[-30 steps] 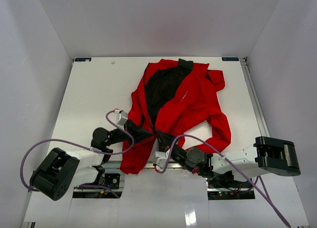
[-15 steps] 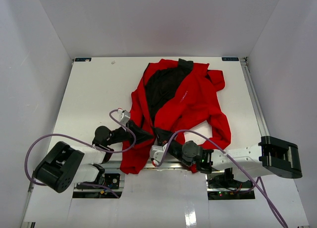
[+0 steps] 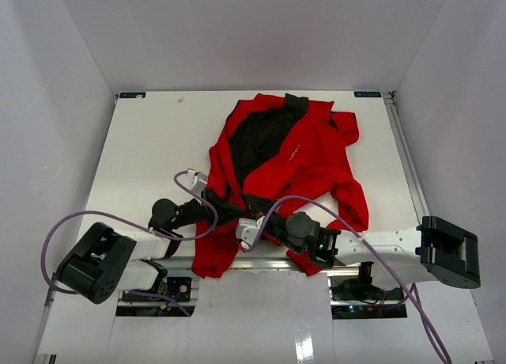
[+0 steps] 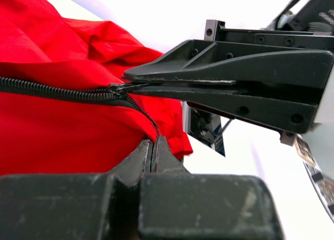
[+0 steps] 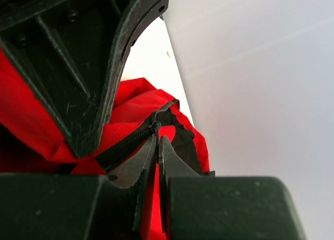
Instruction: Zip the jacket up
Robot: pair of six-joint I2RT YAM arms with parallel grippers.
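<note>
The red jacket (image 3: 316, 166) lies spread on the white table, its upper front open with black lining (image 3: 257, 138) showing. Both grippers meet at its lower front. My left gripper (image 3: 236, 212) is shut on the jacket's bottom edge by the zipper end, as the left wrist view shows (image 4: 154, 146). The black zipper teeth (image 4: 52, 91) run off to the left there. My right gripper (image 3: 254, 207) is shut on the zipper slider (image 5: 154, 125), its own tips (image 5: 158, 142) just under it. The right gripper's fingers (image 4: 219, 68) cross the left wrist view, and the left gripper's fingers (image 5: 78, 68) fill the right wrist view's upper left.
White walls enclose the table (image 3: 158, 142) on three sides. A metal rail (image 3: 261, 263) runs along the near edge between the arm bases. Purple cables (image 3: 63, 225) loop off both arms. The jacket's hem hangs over the near edge.
</note>
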